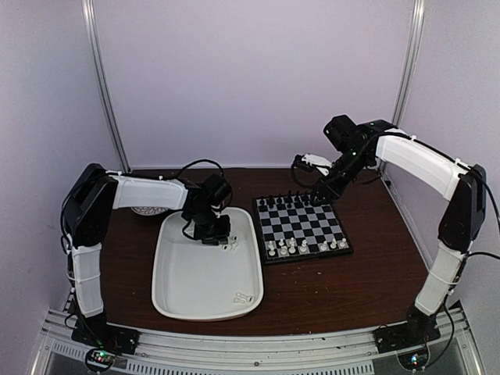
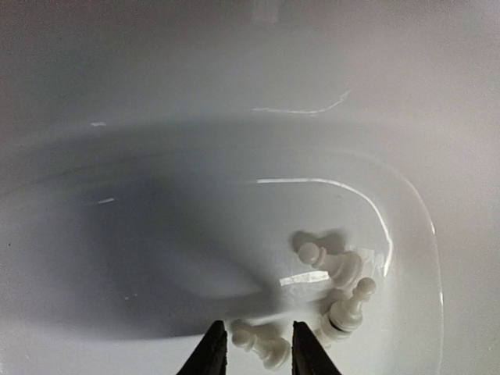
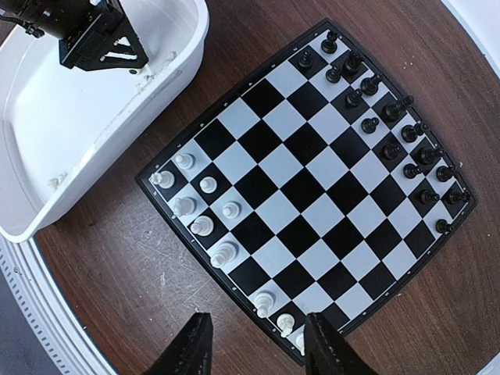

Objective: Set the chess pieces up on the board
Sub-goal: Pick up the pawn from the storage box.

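The board (image 1: 301, 225) lies right of centre, with black chessmen (image 1: 293, 201) along its far edge and several white chess pieces (image 1: 301, 246) on its near rows. In the right wrist view the board (image 3: 312, 180) has white pieces (image 3: 203, 226) along its left edge. My left gripper (image 1: 212, 234) is down in the white tray (image 1: 168, 273). It is open, its fingers either side of a lying white piece (image 2: 262, 346) without touching it. Two more white pieces (image 2: 344, 281) lie just right. My right gripper (image 1: 322, 187) hangs open and empty over the board's far side.
More loose white pieces (image 1: 242, 297) lie at the tray's near right corner. The tray's rim (image 3: 168, 74) stands close to the board's left edge. A round pale object (image 1: 148, 209) sits behind the left arm. Brown table shows in front of the board.
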Tool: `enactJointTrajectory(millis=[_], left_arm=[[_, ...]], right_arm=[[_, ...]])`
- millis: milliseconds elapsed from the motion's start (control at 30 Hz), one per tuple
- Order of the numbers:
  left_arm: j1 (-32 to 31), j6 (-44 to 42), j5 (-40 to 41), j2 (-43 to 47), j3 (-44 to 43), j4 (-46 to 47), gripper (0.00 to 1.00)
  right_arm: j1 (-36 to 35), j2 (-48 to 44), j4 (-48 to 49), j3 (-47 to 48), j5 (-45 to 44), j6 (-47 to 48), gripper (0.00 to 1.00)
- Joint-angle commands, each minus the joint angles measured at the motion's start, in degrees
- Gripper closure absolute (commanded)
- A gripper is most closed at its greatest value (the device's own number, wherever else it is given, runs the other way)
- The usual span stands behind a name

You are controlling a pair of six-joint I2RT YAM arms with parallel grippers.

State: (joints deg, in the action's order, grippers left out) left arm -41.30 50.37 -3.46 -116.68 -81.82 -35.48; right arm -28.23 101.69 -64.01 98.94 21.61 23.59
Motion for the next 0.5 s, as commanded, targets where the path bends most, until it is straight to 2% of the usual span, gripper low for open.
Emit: enactJointTrajectory(millis=[0,133,333,467], left_arm=[[0.3,-0.8,-1.1,-1.8,2.2,-4.3,0.73],[-0.4,-3.0,2.4,-2.5,0.6,-8.6,0.75],[-1.6,-4.5,3.5,-3.6,-0.6,-11.8,0.75],[-2.5,-4.3,4.4,-3.7,-0.2,-12.4,0.71]], right_arm=[[0.3,1.8,0.2,0.0,1.4,-0.5,0.57],[0.3,2.3,-0.1,0.4,1.9,-0.5,0.57],[0.3,2.9,-0.7,1.2,2.4,-0.4,0.57],[0.3,2.7,-0.6,1.2,2.4,-0.4,0.57]])
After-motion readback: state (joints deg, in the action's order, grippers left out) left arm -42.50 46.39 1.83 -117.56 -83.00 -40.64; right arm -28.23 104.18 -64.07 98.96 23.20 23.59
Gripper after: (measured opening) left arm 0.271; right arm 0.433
